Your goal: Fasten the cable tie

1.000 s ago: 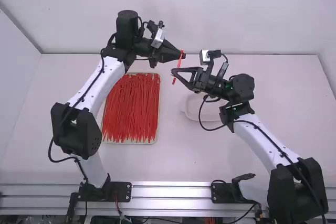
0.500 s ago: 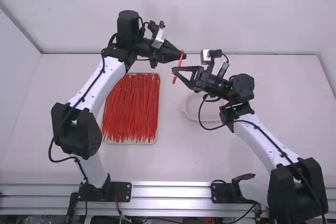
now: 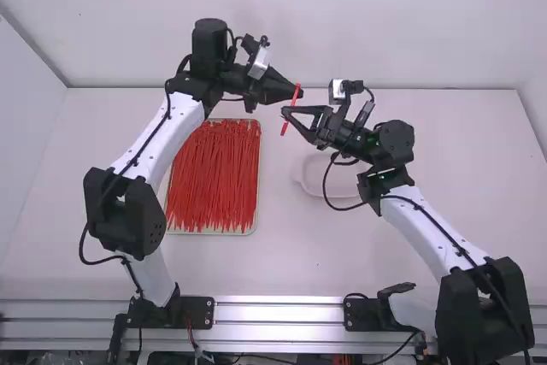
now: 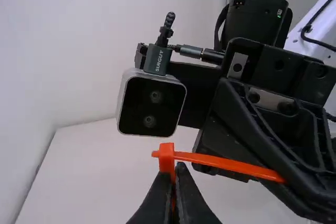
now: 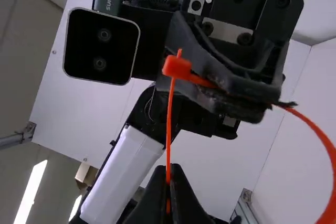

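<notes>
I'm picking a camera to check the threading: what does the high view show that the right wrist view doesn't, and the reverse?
High view: the tray of spare red ties on the white table, beside the left arm. Right wrist view: the cable tie close up, its strap curving off in a long loop. Both: the cable tie pinched between the left gripper and the right gripper.

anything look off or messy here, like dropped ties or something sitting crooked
Nothing stands out. The cable tie is held in the air, clamped in both arms' jaws. The spare red ties lie in a tidy, roughly parallel pile on their tray, with none visibly loose on the table.
</notes>
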Robot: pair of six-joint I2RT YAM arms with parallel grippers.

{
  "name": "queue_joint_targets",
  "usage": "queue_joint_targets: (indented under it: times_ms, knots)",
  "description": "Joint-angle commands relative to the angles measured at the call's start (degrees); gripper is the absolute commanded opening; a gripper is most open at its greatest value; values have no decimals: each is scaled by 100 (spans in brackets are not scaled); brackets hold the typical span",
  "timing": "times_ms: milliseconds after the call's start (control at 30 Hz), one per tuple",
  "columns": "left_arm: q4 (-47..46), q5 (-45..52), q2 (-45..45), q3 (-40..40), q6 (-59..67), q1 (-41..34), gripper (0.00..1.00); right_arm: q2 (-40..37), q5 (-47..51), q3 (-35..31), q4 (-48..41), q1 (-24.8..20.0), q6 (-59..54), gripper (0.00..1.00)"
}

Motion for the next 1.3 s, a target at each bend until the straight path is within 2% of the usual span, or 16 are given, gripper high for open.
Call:
queue_joint_targets:
  times_ms: [0,533,733,1267]
  knots:
    - [-4,205,-9,-72,42,-63,2,7,129,-26,57,-24,20,0]
    - [439,205,-9,-317,210,-42,2,7,367,-26,24,-31,11,0]
    - [682,205,-9,-317,210,-42,1,7,109,-26,24,-243,33,0]
    - [800,208,-9,-317,474,-31,1,7,136,-24,59,-417,173,0]
